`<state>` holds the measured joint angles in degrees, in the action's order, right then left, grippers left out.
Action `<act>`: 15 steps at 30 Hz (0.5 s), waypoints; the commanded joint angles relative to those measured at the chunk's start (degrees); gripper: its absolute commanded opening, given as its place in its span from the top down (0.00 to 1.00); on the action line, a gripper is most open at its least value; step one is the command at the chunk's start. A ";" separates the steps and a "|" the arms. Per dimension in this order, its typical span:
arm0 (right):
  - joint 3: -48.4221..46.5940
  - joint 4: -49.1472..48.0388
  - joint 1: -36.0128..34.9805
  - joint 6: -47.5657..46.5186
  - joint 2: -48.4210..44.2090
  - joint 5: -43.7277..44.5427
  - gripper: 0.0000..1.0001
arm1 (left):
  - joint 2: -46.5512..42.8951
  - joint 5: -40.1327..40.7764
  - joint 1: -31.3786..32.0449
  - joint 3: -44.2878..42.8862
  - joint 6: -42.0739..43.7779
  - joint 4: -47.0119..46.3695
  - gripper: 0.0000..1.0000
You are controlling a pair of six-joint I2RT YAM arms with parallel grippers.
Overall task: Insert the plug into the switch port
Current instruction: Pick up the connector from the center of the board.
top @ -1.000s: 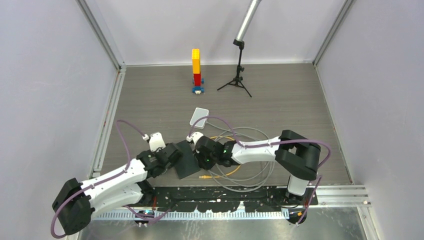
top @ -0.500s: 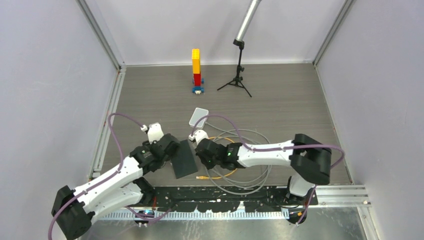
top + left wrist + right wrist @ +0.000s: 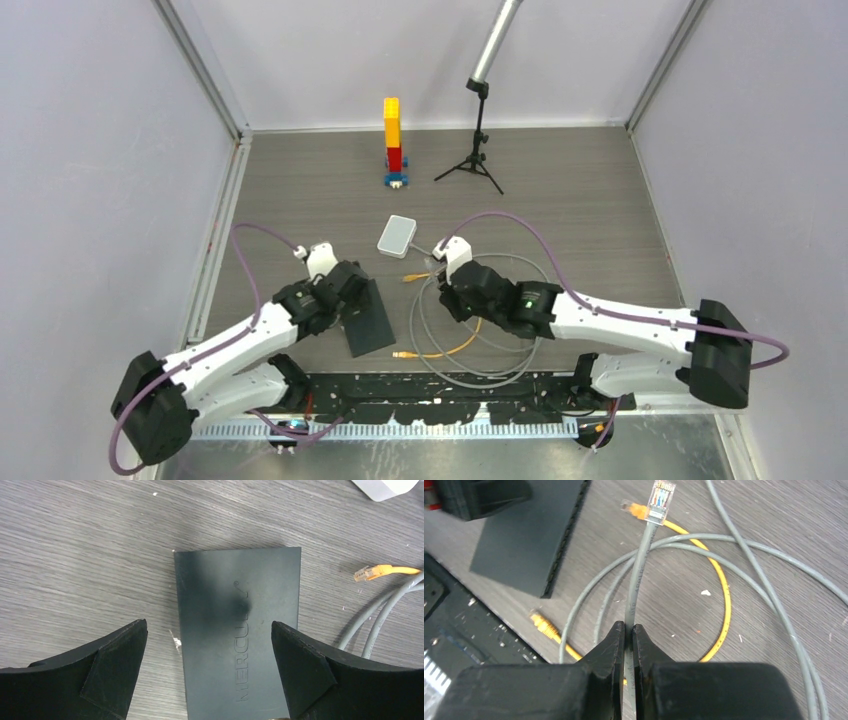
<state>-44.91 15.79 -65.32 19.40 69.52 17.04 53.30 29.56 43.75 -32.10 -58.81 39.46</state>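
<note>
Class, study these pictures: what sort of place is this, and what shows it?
Probably a robotics lab test cell: a left arm and a right arm bolted at the edge of a walled-in table, a small tripod at the back, and a grey network cable laid out.

Your top view's bright and even, light coming from overhead, just soft faint shadows on the worktop (image 3: pixel 560 190), patchy sheen across the black box (image 3: pixel 235 630), jaws close-up dark and blurry, gray cable (image 3: pixel 639 580) sharp
</note>
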 commanded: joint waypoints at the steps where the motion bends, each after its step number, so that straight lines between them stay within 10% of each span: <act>1: 1.53 -1.46 0.18 -3.03 -3.22 -7.84 0.99 | 3.37 -0.68 -0.24 0.38 -3.54 -5.37 0.04; 7: 9.53 -15.26 0.13 -1.91 -2.14 -16.01 0.99 | -3.93 3.51 -0.24 2.25 -8.17 0.29 0.25; 15: 1.02 -4.04 0.11 -4.70 7.58 -30.08 0.99 | -11.69 8.30 -0.24 2.94 -10.76 11.88 0.57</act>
<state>-38.85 9.61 -65.08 16.43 75.31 -5.17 40.77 33.78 43.75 -29.80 -67.44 46.35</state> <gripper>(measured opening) 0.113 0.477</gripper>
